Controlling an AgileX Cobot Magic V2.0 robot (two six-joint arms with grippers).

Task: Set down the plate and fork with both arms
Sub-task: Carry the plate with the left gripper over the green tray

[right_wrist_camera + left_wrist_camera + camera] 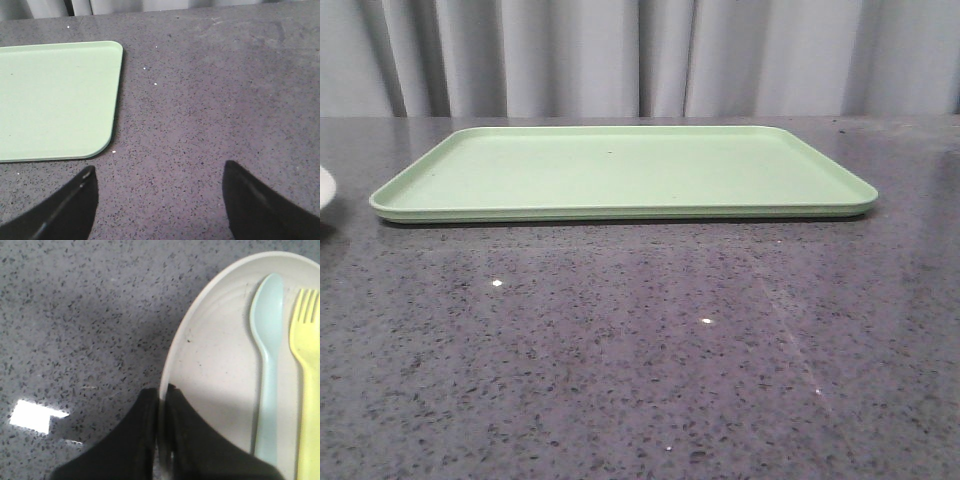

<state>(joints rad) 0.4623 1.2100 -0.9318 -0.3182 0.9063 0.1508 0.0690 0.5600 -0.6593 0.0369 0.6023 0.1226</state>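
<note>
The plate (220, 370) is being lifted off the speckled grey worktop (640, 360) at the robot's left; in the front view only a sliver of its rim (324, 188) is showing at the left edge, well apart from the light-green tray (620, 170). Its rim is being pinched by the left pincer (162, 395), whose two dark fingers are pressed together with the raised edge between them, one on the outside and one on the inside.

The plate is judged to be light, stiff and matte, so a rim pinch is likely to be holding, though with a grip at one edge the far side may be tipping as it is lifted. Inside the plate, a pale blue-green spoon (267, 355) and the yellow fork (306, 370) are lying side by side, loose and apparently smooth; they are judged liable to slide if the plate is tilted. The fork is thin and flat, so it is best taken across its handle.

The tray is holding nothing. The right pincer (160, 200) is being held spread wide over bare worktop, just beside the tray's corner, gripping nothing.
</note>
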